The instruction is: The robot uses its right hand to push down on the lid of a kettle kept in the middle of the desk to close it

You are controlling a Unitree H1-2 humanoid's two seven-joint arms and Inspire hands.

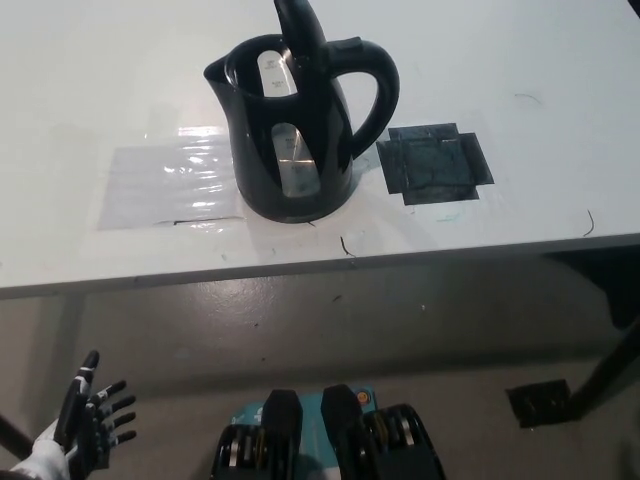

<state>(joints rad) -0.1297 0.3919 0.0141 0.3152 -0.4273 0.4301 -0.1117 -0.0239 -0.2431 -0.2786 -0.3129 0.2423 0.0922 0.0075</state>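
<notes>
From the head view, the black electric kettle [295, 130] stands upright in the middle of the white desk [90, 80], handle to the picture's right, spout to the left. Its lid [300, 35] is tipped right up on its hinge, so the mouth gapes open and the inside shows. Nothing is closed yet! Just beside the kettle on the handle side sits a patch of black tape [435, 163], and a clear plastic sheet [170, 185] lies under and to the spout side. Down at lower left, below the desk edge, the left hand [88, 420] rests with fingers spread, holding nothing. The right hand is out of sight, so I can't tell its state. By my reckoning the whole push remains to be done.
</notes>
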